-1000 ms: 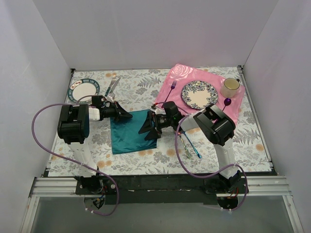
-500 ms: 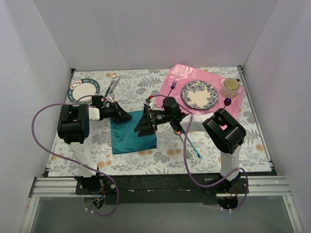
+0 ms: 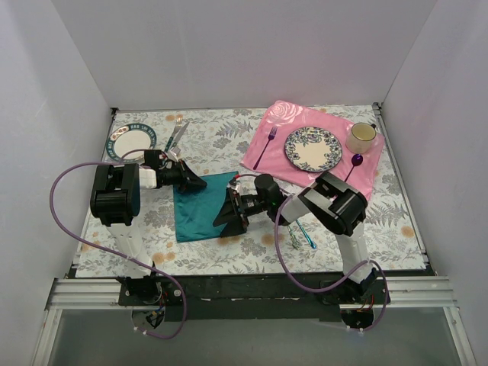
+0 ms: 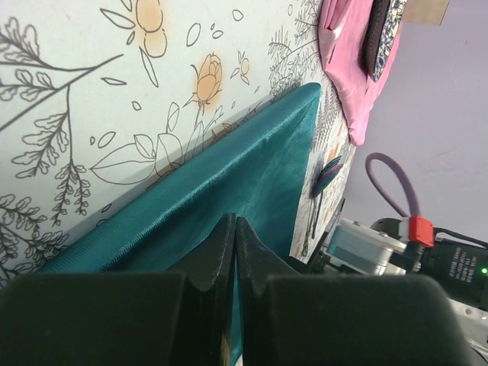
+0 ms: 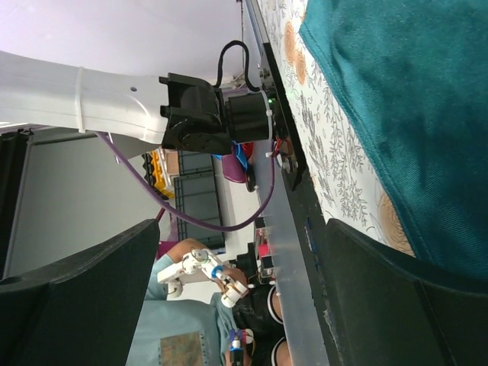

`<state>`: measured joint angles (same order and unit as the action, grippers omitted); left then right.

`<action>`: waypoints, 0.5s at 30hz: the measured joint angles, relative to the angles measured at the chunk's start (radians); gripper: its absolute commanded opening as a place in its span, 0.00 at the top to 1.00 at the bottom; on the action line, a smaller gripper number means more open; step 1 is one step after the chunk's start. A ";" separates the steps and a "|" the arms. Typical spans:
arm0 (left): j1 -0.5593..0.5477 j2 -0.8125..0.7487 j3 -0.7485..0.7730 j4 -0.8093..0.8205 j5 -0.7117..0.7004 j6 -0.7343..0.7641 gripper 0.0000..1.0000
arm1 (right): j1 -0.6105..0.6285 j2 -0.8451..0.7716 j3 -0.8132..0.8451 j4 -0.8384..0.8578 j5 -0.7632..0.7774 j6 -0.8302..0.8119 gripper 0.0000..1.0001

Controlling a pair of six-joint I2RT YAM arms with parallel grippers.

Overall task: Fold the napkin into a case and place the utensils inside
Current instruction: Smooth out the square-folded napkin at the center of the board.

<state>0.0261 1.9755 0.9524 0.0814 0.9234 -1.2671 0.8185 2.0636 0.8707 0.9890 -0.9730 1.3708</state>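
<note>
At the centre of the top view, the napkin [image 3: 197,217]: teal, a little shiny, lying flat on the flowered bench [image 3: 221,130], below and to the left of the pink placemat [image 3: 280,120].

At the upper left corner of the napkin, the left claw [image 3: 200,181], closed tight. In the left wrist view, its black fingers [image 4: 217,263] pressed tip to tip at the bottom centre of the frame, right at the long edge of the napkin [image 4: 252,175]. A thin strip of teal between the fingers lower down, so clamped on that edge, as far as can be judged. Edge a little raised there, with a shadow under it on the bench.

Over the right half of the napkin, the right claw [image 3: 223,211], spread wide apart and holding nothing. In the right wrist view, one black finger in each lower corner of the frame [image 5: 76,297] and the teal cloth in the upper right. Not touching the cloth, only above it.

To the right of the napkin and apart from it, the utensils [image 3: 308,239]: slim rainbow-coloured pieces lying on the bench, partly hidden under the right arm.

On the placemat, in the upper right of the top view: a patterned plate [image 3: 313,149], a mug [image 3: 361,137] to its right, a purple fork [image 3: 265,146] on its left and a purple spoon [image 3: 354,162] on its lower right.

In the upper left: a small plate [image 3: 131,142] with a dark rim and, just beside it, a fork and knife [image 3: 175,136] with green handles.
</note>
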 measured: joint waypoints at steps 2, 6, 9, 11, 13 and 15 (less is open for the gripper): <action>0.001 0.001 0.002 -0.001 0.000 0.000 1.00 | 0.000 0.020 -0.006 0.027 -0.002 0.010 0.01; 0.004 0.002 0.006 -0.002 0.000 0.004 1.00 | 0.000 0.072 -0.012 0.111 -0.006 0.040 0.01; 0.005 0.002 0.006 -0.006 0.001 0.008 1.00 | 0.000 0.098 -0.016 0.179 -0.014 0.057 0.01; 0.006 0.002 0.006 -0.006 0.008 0.011 1.00 | 0.000 0.104 -0.016 0.199 -0.018 0.068 0.01; 0.008 0.002 0.006 0.001 0.024 0.011 1.00 | 0.000 0.105 -0.016 0.205 -0.018 0.074 0.01; 0.010 0.002 0.006 0.013 0.049 0.010 0.93 | 0.000 0.105 -0.017 0.210 -0.018 0.078 0.01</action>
<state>0.0357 1.9770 0.9585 0.0940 0.9726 -1.2575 0.8188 2.1685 0.8539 1.1988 -0.9913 1.4490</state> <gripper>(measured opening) 0.009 0.985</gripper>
